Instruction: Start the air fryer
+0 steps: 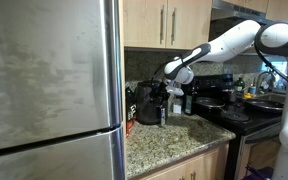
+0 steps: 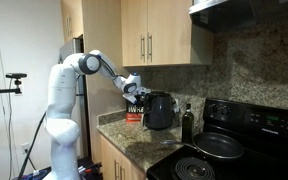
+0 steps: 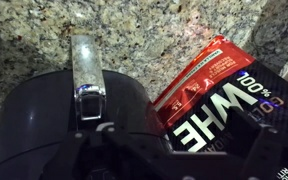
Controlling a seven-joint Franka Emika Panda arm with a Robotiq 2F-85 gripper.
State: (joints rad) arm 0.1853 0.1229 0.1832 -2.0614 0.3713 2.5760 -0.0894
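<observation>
The air fryer (image 1: pixel 150 106) (image 2: pixel 160 111) is a dark rounded appliance on the granite counter, against the backsplash. In the wrist view I look down on its black top (image 3: pixel 44 115) and the silver drawer handle (image 3: pixel 85 72) pointing away. My gripper (image 3: pixel 169 145) hovers just below its top edge, beside a red and black protein bag (image 3: pixel 219 95). A dark finger (image 3: pixel 250 125) shows on the right; the left one blends into the fryer's black top. The bag's lettering shows between them, so the jaws look open and hold nothing. In both exterior views the gripper (image 1: pixel 162 80) (image 2: pixel 134 91) sits at the fryer's upper side.
A steel fridge (image 1: pixel 44 80) fills the counter's end. A black stove (image 2: pixel 234 150) carries a pan (image 2: pixel 220 146) and pots (image 1: pixel 212 101). A dark bottle (image 2: pixel 187 123) stands between fryer and stove. Wooden cabinets (image 2: pixel 149 35) hang overhead.
</observation>
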